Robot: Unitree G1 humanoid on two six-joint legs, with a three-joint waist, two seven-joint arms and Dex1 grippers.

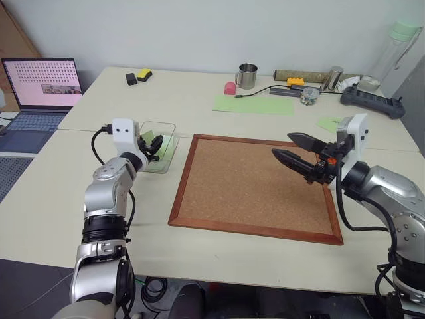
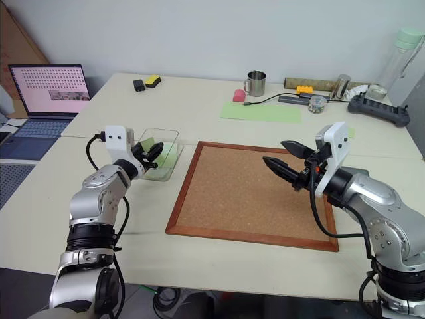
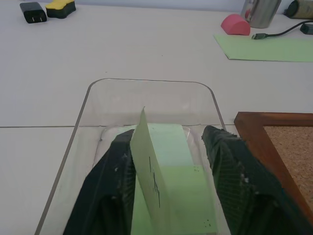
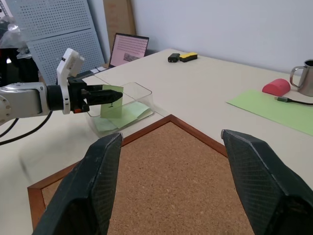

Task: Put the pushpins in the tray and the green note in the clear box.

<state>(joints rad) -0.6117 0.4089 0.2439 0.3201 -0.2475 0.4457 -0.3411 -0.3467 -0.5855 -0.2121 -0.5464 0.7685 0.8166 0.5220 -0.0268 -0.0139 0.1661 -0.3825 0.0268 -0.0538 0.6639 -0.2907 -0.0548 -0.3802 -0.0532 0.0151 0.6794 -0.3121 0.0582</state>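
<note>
Laptop (image 1: 41, 85) at far left, cut off by the frame edge. Left gripper (image 3: 168, 161) hovers above the clear box (image 3: 146, 98), fingers (image 3: 230, 166) spread; the green note (image 3: 146, 171) stands on edge between them, leaning on the left finger, whether it's still gripped is unclear. A second pale green sheet lies flat on the box floor, partly hidden by the fingers. Cork board (image 1: 255, 186) at bench centre, bare. Right gripper (image 1: 292, 149) hovers above the board's right side, fingers spread, holding nothing. Pushpins and tray not made out. Long green sheet (image 1: 254, 104) lies behind the board.
</note>
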